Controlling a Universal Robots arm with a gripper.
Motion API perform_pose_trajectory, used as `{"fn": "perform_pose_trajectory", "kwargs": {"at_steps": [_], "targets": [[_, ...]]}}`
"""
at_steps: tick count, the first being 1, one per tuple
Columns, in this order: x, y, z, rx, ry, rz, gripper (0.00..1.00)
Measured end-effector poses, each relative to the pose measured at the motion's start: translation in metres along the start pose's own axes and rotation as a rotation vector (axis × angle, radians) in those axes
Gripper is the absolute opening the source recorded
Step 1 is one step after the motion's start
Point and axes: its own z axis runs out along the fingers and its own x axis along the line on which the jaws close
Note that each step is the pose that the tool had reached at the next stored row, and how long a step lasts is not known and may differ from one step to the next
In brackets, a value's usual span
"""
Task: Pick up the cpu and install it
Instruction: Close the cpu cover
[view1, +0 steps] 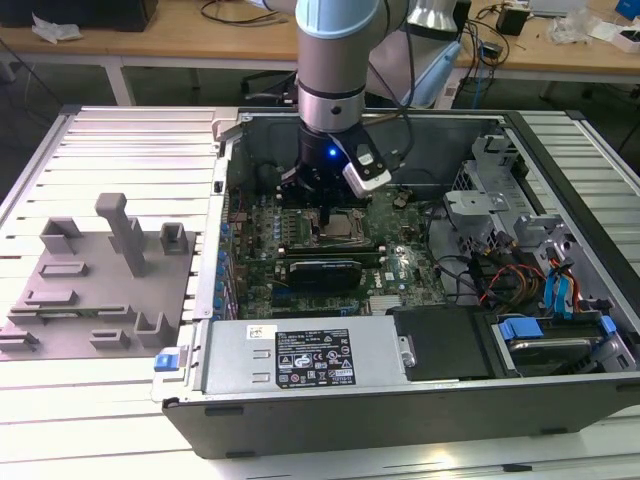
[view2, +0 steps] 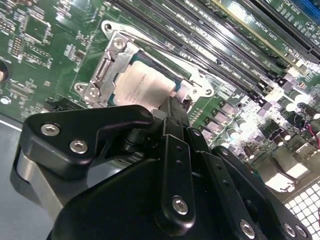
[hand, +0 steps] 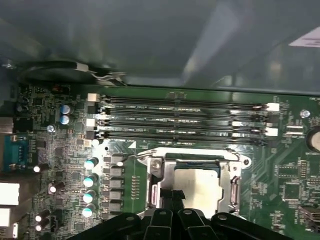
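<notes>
**CPU (hand: 197, 187) flat in socket, pincer right over it**

Silvery-white square lid w/ darker rim. Faint print on top, too small to read. It lies flat, lid up, edges parallel w/ the metal socket frame (hand: 233, 184); it's square, so no long axis. Pincer (view2: 172, 105) hangs at the CPU's edge in both wrist views; pressed together, holding nothing. Memory slots (hand: 180, 120) run just beside the socket on the green motherboard (hand: 285, 175). In the exterior view the board sits inside an open PC case (view1: 400, 415) on the table (view1: 100, 420). There's a white printed sticker on the power supply (view1: 310, 360). Grey plastic blocks (view1: 100, 290) sit at the exterior view's left.
</notes>
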Motion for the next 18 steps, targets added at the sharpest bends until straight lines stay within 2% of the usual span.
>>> {"fn": "perform_pose_trajectory", "kwargs": {"at_steps": [7, 18], "targets": [[0.0036, 0.0001, 0.0039, -0.0005, -0.0012, -0.035, 0.11], [0.0046, 0.0003, 0.0065, -0.0008, -0.0014, -0.036, 0.11]]}}
